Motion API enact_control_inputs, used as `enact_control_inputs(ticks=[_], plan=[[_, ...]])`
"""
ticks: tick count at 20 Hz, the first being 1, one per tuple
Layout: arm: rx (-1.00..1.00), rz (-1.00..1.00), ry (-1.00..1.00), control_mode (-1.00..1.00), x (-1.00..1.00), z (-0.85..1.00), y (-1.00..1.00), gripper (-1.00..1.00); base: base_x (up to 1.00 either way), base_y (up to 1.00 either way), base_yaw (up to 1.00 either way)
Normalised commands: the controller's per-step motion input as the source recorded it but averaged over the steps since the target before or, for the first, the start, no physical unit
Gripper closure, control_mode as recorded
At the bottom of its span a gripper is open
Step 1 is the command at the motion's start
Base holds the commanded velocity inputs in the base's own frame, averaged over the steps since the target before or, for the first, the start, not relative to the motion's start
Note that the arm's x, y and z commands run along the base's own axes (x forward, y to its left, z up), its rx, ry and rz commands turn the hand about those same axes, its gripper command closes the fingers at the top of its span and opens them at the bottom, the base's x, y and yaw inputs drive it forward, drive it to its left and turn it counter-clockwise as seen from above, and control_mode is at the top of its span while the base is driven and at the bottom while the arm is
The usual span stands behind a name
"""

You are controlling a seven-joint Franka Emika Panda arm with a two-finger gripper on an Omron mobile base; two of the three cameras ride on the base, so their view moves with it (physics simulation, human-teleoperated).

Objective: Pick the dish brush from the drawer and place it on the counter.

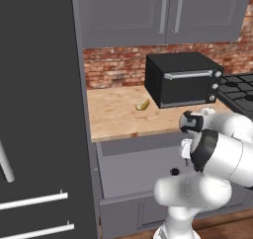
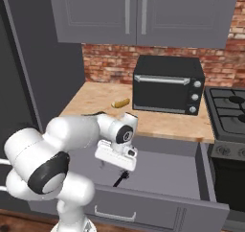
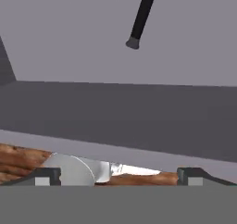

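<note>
hand view, entry 1: gripper, 2 dark fingertips set wide apart at the bottom edge, released, nothing between them. it looks down over the front wall of the drawer, with the grey drawer floor beyond.

entry 2: dish brush, slim black handle with a small grey end, lying flat on the drawer floor, well apart from the fingertips. in the right base view the dish brush lies just below and ahead of the gripper. in the left base view a small dark spot on the drawer floor may be its end; the arm hides the rest.

entry 3: drawer, pulled open, wide and shallow. contents: the brush, nothing else that i can make out.

entry 4: table, tan plank top against the brick wall. carries a black toaster oven and a small curved yellow object.

risks, judged: the handle is thin and lies flat, so fingertips arriving off its line could close on air or push it along the smooth floor. coming down too far would drive the tips into the drawer floor. lifting out too low could catch the table's edge above the drawer.
</note>
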Motion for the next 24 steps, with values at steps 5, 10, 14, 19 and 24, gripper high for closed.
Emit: enact_control_inputs(ticks=[5,10,14,19,24], plan=[[-0.01,-0.32,0.00,-1.00,0.65,-0.46,0.40,-1.00,0.00,0.00,0.00],[-0.03,-0.15,0.00,-1.00,0.79,-0.58,0.02,-1.00,0.00,0.00,0.00],[-0.04,-0.04,0.00,-1.00,0.70,-0.61,-0.01,-1.00,0.00,0.00,0.00],[-0.01,0.00,0.00,-1.00,0.46,-0.63,-0.21,-1.00,0.00,0.00,0.00],[0.00,0.00,0.00,-1.00,0.34,-0.58,-0.36,-1.00,0.00,0.00,0.00]])
